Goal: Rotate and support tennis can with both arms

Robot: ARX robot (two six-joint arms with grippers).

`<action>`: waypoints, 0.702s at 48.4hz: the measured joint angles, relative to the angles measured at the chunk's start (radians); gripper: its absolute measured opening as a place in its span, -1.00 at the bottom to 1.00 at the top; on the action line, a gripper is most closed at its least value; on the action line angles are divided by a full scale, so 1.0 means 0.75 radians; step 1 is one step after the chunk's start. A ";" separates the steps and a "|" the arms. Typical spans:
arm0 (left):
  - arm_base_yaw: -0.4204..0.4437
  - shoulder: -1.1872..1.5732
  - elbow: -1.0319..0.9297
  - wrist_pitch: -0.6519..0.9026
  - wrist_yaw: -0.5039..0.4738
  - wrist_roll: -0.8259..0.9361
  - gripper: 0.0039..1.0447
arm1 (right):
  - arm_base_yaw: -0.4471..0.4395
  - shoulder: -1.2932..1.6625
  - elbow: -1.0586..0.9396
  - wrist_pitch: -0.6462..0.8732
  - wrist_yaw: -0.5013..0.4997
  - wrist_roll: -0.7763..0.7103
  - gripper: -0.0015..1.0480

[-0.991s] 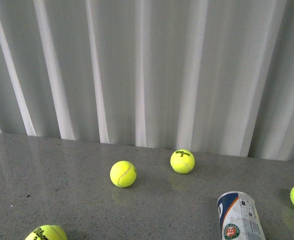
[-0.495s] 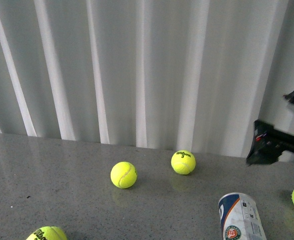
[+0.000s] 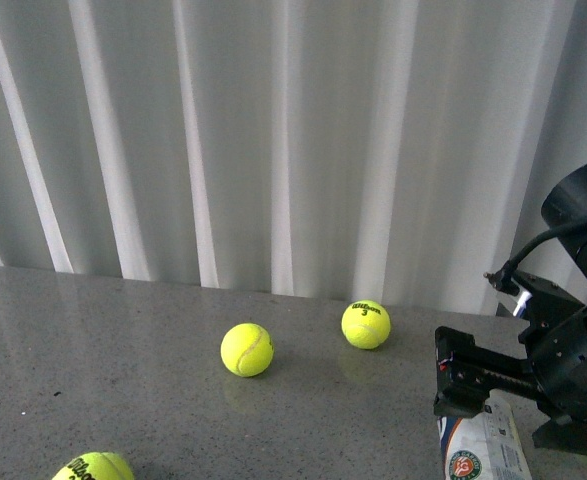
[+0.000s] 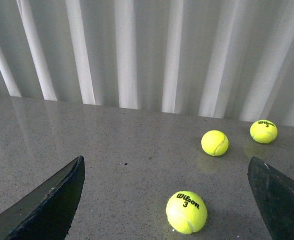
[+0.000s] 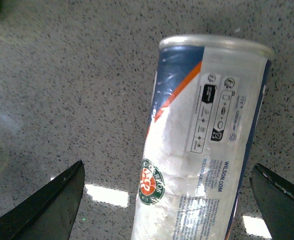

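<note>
Tennis can (image 5: 202,145) lies flat on grey table (image 5: 61,100) between right gripper's (image 5: 168,167) wide-spread fingers, touching neither. Left gripper (image 4: 164,162) equally spread over bare tabletop, one ball (image 4: 186,212) near.

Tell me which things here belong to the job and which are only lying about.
Belong to the job: tennis can, lying on its side; right gripper, open above it; left gripper, open.
Just lying about: four tennis balls on the grey table; white curtain behind.
</note>
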 joint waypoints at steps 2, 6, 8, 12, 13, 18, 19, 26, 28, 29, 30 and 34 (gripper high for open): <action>0.000 0.000 0.000 0.000 0.000 0.000 0.88 | 0.002 0.014 -0.026 0.022 -0.003 0.009 0.87; 0.000 0.000 0.000 0.000 0.000 0.000 0.88 | 0.004 0.043 -0.069 0.059 -0.004 0.022 0.87; 0.000 0.000 0.000 0.000 0.000 0.000 0.88 | 0.004 0.064 -0.083 0.079 -0.004 0.030 0.87; 0.000 0.000 0.000 0.000 0.000 0.000 0.88 | 0.006 0.099 -0.096 0.113 -0.003 0.035 0.87; 0.000 0.000 0.000 0.000 -0.001 0.000 0.88 | 0.007 0.108 -0.099 0.126 -0.002 0.035 0.87; 0.000 0.000 0.000 0.000 0.000 0.000 0.88 | 0.011 0.132 -0.121 0.172 0.011 0.035 0.87; 0.000 0.000 0.000 0.000 0.000 0.000 0.88 | 0.014 0.137 -0.127 0.184 0.012 0.034 0.87; 0.000 0.000 0.000 0.000 0.000 0.000 0.88 | 0.026 0.154 -0.150 0.222 0.027 0.033 0.77; 0.000 0.000 0.000 0.000 0.000 0.000 0.88 | 0.030 0.156 -0.157 0.229 0.028 0.032 0.68; 0.000 0.000 0.000 0.000 0.000 0.000 0.88 | 0.031 0.157 -0.158 0.231 0.030 0.032 0.64; 0.000 0.000 0.000 0.000 0.000 0.000 0.88 | 0.033 0.158 -0.161 0.234 0.031 0.032 0.58; 0.000 0.000 0.000 0.000 0.000 0.000 0.88 | 0.036 0.159 -0.163 0.244 0.037 0.029 0.39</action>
